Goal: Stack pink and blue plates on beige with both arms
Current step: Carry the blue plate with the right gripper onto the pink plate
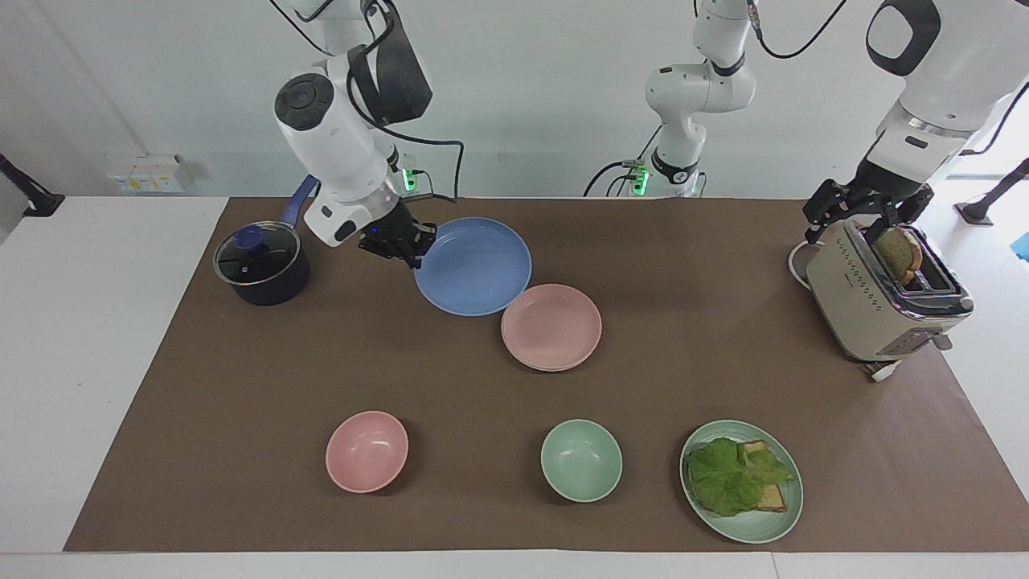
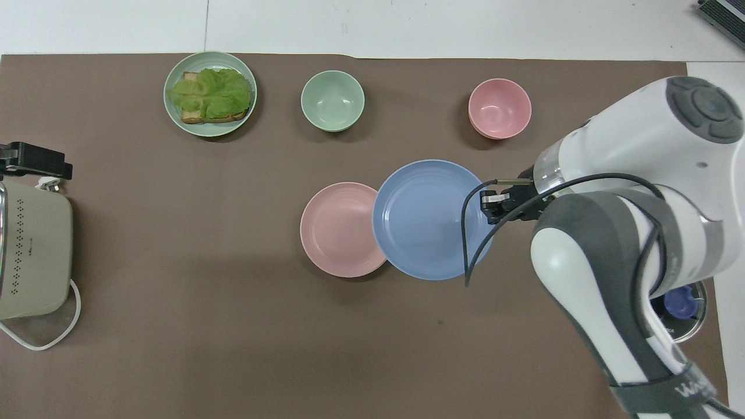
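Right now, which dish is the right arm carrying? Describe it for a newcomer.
Find the brown mat, then the pink plate at its middle. Raised over its edge, pinched at the rim by the right gripper, is the blue plate: the only blue dish.

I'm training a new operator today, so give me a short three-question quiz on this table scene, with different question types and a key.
1. True or false: the right gripper grips the blue plate by its rim.
2. What lies on the green plate? A: an apple. B: lettuce on bread. C: a spoon.
3. Fill in: the left gripper is open over the ____.
Key: 1 true; 2 B; 3 toaster.
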`<state>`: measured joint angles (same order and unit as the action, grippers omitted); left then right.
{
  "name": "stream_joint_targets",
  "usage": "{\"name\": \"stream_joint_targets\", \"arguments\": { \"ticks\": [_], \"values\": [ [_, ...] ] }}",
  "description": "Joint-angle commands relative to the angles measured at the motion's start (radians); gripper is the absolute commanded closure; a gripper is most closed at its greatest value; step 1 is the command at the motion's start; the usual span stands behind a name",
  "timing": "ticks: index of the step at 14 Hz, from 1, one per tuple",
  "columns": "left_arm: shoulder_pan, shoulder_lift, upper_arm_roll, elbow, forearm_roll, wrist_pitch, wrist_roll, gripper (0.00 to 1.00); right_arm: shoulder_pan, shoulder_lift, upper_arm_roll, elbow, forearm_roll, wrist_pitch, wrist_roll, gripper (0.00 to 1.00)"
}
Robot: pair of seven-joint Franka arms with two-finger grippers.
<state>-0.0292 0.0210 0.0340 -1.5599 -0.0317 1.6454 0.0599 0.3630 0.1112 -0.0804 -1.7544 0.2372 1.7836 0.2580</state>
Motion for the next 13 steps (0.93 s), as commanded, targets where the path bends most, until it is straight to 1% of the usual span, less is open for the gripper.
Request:
{"name": "stream_joint_targets", "arguments": {
  "ticks": [1, 3, 4, 6, 8, 11, 13],
  "values": [
    [0.008, -0.015, -0.005, -0.008, 0.018, -0.015, 0.001, 0.00, 0.042, 0.018, -0.005, -0.023, 0.031, 0.054, 0.044, 1.00],
    [0.008, -0.015, -0.005, -0.008, 0.018, -0.015, 0.001, 0.00, 0.082, 0.045, -0.004, -0.036, 0.031, 0.089, 0.076, 1.00],
    [0.008, -0.015, -0.005, -0.008, 0.018, -0.015, 0.001, 0.00, 0.112, 0.057, -0.005, -0.049, 0.033, 0.140, 0.095, 1.00],
    [0.008, -0.015, -0.005, -0.008, 0.018, -0.015, 0.001, 0.00, 0.131, 0.091, -0.002, -0.053, 0.039, 0.192, 0.098, 1.00],
    [0.008, -0.015, -0.005, -0.008, 0.018, -0.015, 0.001, 0.00, 0.152, 0.113, -0.002, -0.054, 0.073, 0.240, 0.102, 1.00],
    [0.008, -0.015, -0.005, -0.008, 0.018, -0.015, 0.001, 0.00, 0.189, 0.163, -0.002, -0.056, 0.074, 0.312, 0.104, 1.00],
    [0.008, -0.015, -0.005, -0.008, 0.018, -0.015, 0.001, 0.00, 0.195, 0.174, -0.002, -0.069, 0.074, 0.336, 0.093, 1.00]
  ]
}}
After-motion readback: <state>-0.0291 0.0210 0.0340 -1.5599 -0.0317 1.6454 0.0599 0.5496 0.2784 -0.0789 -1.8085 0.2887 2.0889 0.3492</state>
